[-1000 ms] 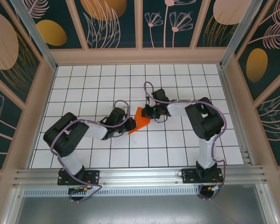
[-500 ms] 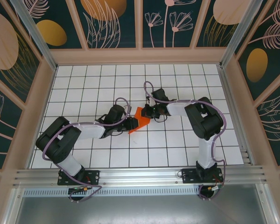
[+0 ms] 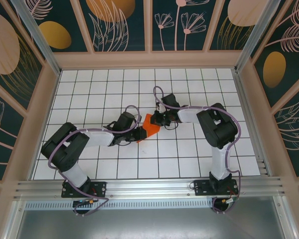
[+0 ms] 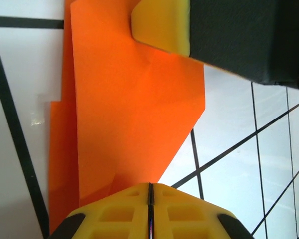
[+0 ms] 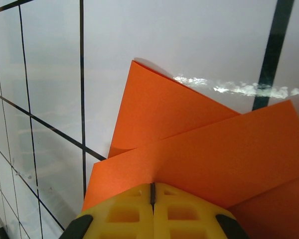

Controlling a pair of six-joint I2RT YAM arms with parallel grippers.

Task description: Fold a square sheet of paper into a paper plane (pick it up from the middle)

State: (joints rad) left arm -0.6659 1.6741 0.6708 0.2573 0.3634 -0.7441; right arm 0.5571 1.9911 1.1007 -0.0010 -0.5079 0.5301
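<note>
Orange and already creased into overlapping layers, the square sheet of paper (image 3: 148, 126) lies flat on the white gridded counter (image 3: 89, 89), a little right of centre in the overhead view. It is no longer a plain square. The left wrist view shows a broad panel over a narrower strip (image 4: 134, 109), and the right wrist view shows two angled flaps (image 5: 209, 149).

The left end effector (image 3: 137, 132) meets the sheet's lower left edge with its jaws closed seam to seam (image 4: 150, 191). The right end effector (image 3: 157, 119) sits at the upper right edge, also fully closed (image 5: 152, 191). Both tips lie on the paper, and whether either pinches a layer cannot be told.

Over the last second the left arm has shifted only slightly, its tip already at the paper, while the right arm has held its place. This looks like the right tip pinning the sheet while the left presses a crease, so the folding is midway and no dart shape shows yet.

Count: one sheet, two arms, two end effectors.
</note>
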